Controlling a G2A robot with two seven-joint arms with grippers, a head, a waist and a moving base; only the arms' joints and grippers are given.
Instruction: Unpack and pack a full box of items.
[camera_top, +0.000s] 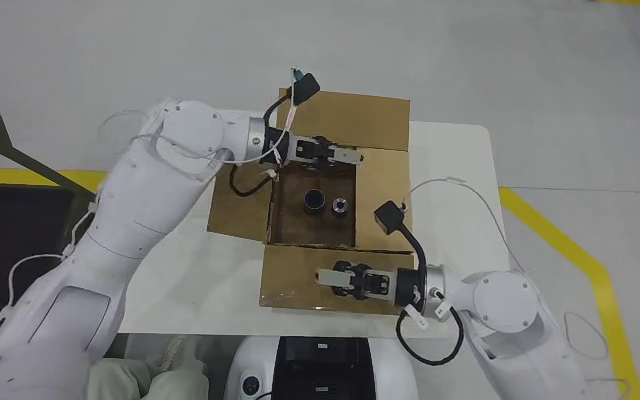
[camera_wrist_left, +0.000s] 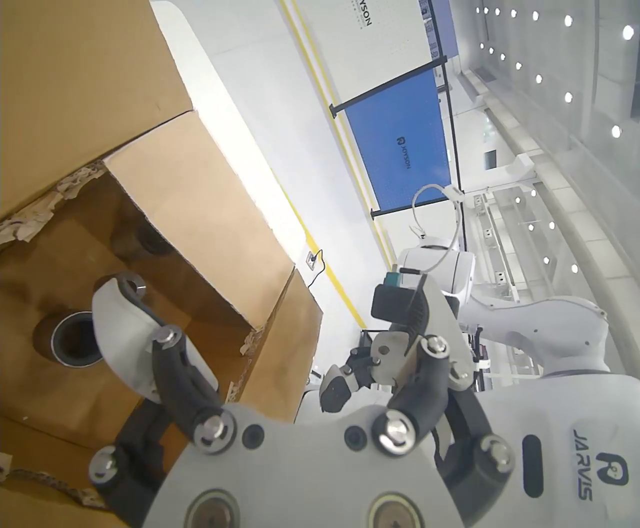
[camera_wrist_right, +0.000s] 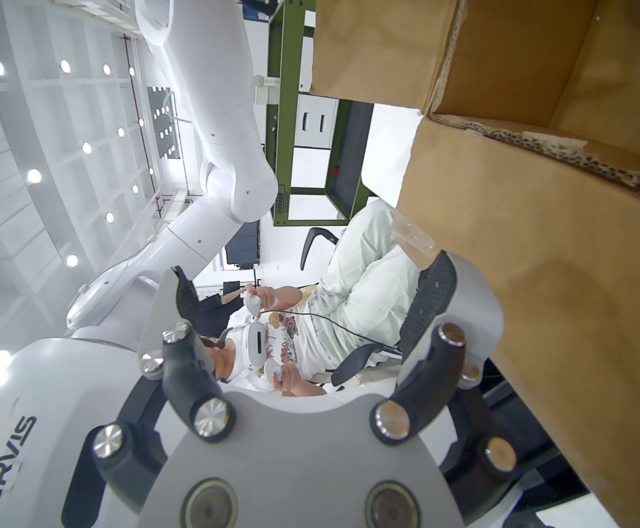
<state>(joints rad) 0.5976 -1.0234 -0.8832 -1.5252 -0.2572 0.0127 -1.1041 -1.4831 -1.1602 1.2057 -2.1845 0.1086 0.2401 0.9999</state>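
Left tool (camera_top: 347, 155): fingers apart, nothing between them. It sits above the far rim of the brown corrugated cardboard box (camera_top: 375, 115), at the edge of the opening.

Right tool (camera_top: 322, 277): fingers also apart, empty, above the box's near flap. In the right wrist view one finger lies just beside the flap's face; cannot tell whether it touches.

Count:
- Box: 1, open, four flaps folded outward, standing mid-tabletop.
- Items on the box bottom, counted from the top view: 2. One is a black open-topped cylinder (camera_top: 315, 200), the other a smaller dark cylinder with a metallic top (camera_top: 340, 207). They stand side by side, not touching.

Surface: white rectangular tabletop (camera_top: 450, 200).

Room: grey floor with a yellow tape line (camera_top: 560, 235), a blue panel on black posts (camera_wrist_left: 400, 150), rows of round ceiling lights (camera_wrist_left: 567, 20), and a green-framed rack (camera_wrist_right: 280, 125).
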